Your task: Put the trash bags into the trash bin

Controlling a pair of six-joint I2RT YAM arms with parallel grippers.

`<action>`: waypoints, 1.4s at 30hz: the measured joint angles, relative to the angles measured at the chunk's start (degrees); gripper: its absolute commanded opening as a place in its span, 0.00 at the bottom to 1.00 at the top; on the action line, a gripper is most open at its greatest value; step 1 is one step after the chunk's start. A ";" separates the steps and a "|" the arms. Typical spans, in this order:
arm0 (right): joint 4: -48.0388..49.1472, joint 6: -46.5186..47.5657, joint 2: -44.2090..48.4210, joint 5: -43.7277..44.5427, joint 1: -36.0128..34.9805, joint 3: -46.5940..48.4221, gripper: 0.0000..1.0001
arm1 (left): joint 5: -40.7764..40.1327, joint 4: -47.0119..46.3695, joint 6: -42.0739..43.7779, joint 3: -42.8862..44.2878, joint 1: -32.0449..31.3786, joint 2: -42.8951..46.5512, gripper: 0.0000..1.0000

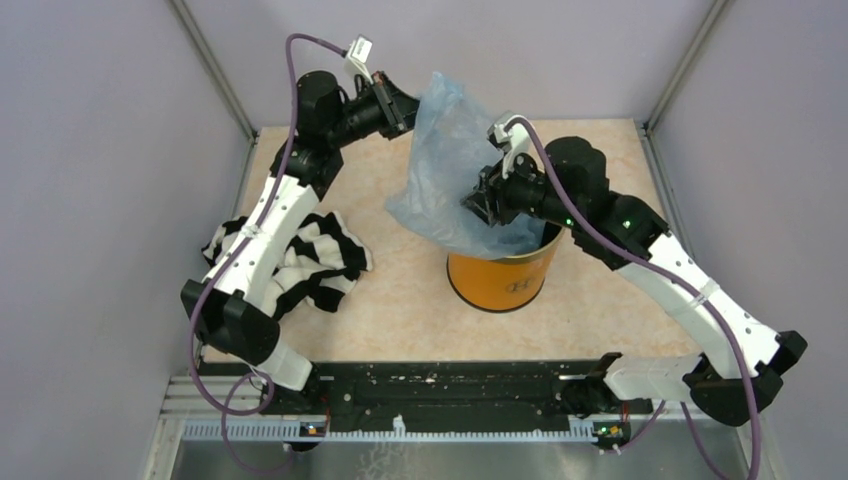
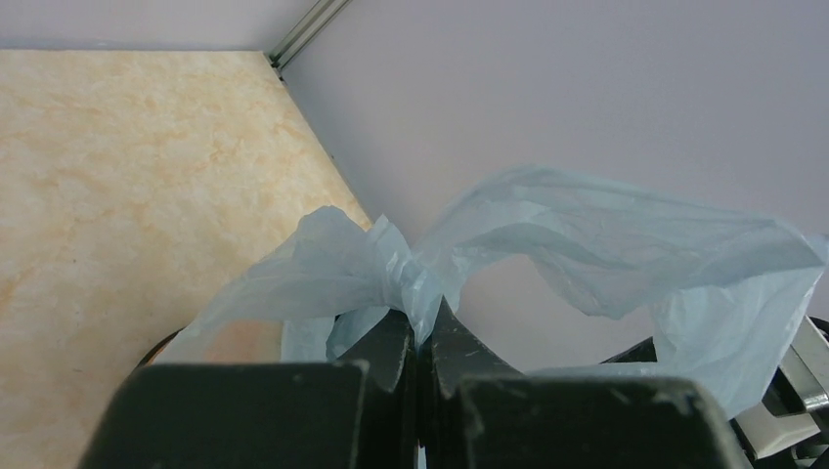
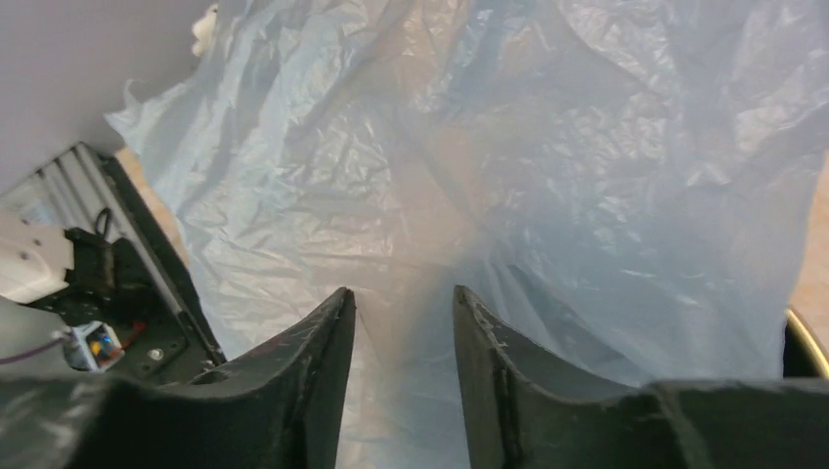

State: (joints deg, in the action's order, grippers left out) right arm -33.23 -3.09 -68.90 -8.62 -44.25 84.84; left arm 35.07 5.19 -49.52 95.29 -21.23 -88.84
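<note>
The pale-blue trash bag [image 1: 447, 160] hangs stretched from high at the back down to the orange trash bin [image 1: 503, 280], its lower end lying over the bin's rim. My left gripper [image 1: 408, 108] is shut on the bag's top edge and holds it up; in the left wrist view the plastic is pinched between the closed fingers [image 2: 426, 327]. My right gripper [image 1: 479, 205] is open against the bag's lower part, just above the bin's mouth. In the right wrist view the bag [image 3: 547, 176] fills the frame beyond the spread fingers [image 3: 403, 298], and a bit of the bin's gold rim [image 3: 804, 327] shows.
A black-and-white striped cloth heap [image 1: 318, 262] lies on the table under the left arm, left of the bin. Grey walls with metal corner posts [image 1: 218, 75] close in the table at the back and sides.
</note>
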 measured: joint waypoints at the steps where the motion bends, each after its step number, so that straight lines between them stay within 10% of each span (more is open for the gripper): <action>1: -0.02 -0.09 0.15 0.92 0.00 0.00 0.17 | 0.00 0.02 0.04 0.31 0.00 -0.17 0.00; 3: -0.24 -0.02 0.55 2.32 0.00 0.00 0.01 | 0.00 0.02 0.13 0.68 -0.02 -0.42 0.00; 8: -0.74 -0.52 2.56 5.70 0.00 -0.39 0.01 | 0.00 0.11 0.15 1.29 -0.44 -1.09 0.00; 13: -0.66 -0.83 5.95 6.88 0.00 -3.02 0.86 | 0.00 0.24 0.15 1.49 -0.79 -1.68 0.00; 23: 1.16 3.23 3.98 3.34 0.00 -3.08 0.99 | 0.00 0.92 0.17 2.03 -1.42 -2.03 0.00; 28: 1.99 5.42 -0.70 0.81 0.00 -3.08 0.77 | 0.02 0.96 0.17 2.56 -1.81 -2.67 0.00; 34: 2.49 5.55 -0.72 2.34 0.00 -4.22 0.04 | 0.02 1.40 0.20 2.56 -1.90 -2.97 0.00; 42: 2.43 2.54 6.71 14.45 0.00 -8.00 0.00 | 0.04 1.38 0.26 2.97 -1.90 -3.28 0.00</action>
State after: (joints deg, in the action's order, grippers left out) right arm -30.81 -0.56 -62.19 5.82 -44.25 76.84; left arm 35.11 6.57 -49.25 98.26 -23.14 -92.12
